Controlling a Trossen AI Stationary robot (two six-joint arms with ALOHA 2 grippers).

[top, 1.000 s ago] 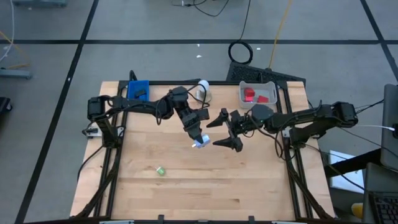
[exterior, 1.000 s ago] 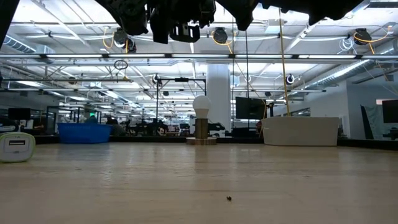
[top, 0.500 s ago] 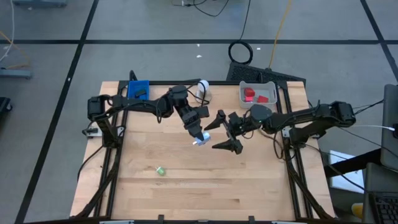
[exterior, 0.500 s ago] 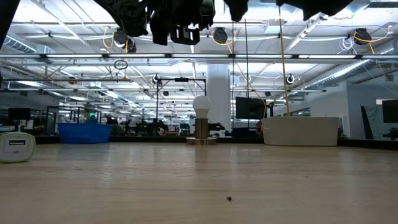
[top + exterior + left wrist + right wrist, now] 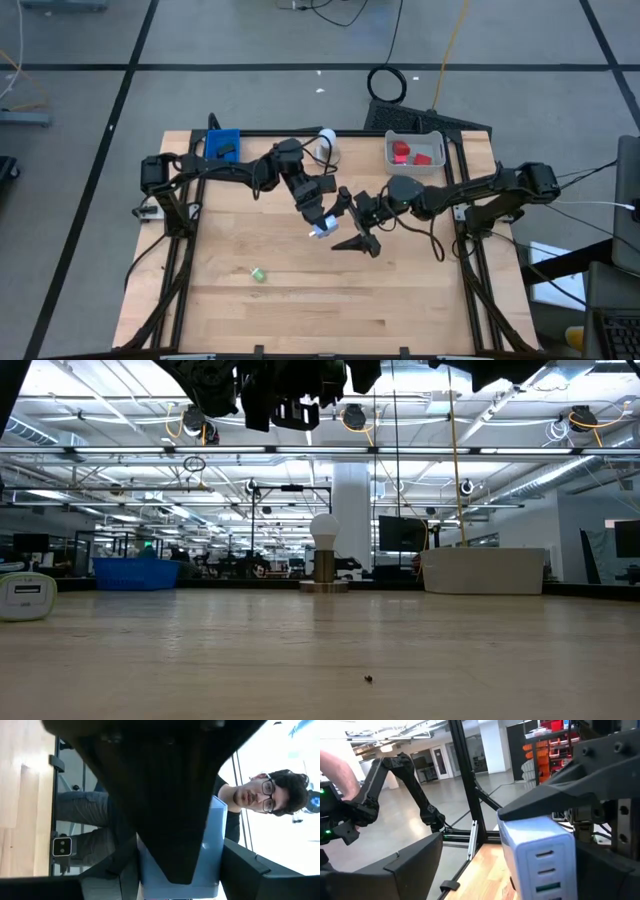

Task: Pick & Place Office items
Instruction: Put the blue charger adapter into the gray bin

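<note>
Blue tray [image 5: 222, 144] sits at the table's [image 5: 300, 300] far left corner, with something dark inside. Small white device [image 5: 26, 596] near the left edge in the low view.

Green bit [image 5: 258, 274] lies alone on the bare wood, left of centre and nearer the front edge, well apart from both arms.

Left end effector [image 5: 318, 224] is over the table's middle, raised off the surface, clamped on a light-blue block [image 5: 320, 228]. Left wrist view confirms it: the block [image 5: 210, 850] is pinched between the two dark fingers. The right wrist view shows the same block [image 5: 540, 852] close up: pale face with a few slots and a green mark, held from the side by the left end effector.

White ball on a round base [image 5: 327, 141] stands at the far edge, centre.

Right end effector [image 5: 351, 218] is just beside the block on its right side, fingers spread wide apart, nothing in them; can't tell whether a fingertip touches the block.

Grey tray [image 5: 414, 150] is at the far right corner with red blocks [image 5: 410, 154] inside.

A person [image 5: 260, 800] is visible in the left wrist view, beyond the table.
</note>
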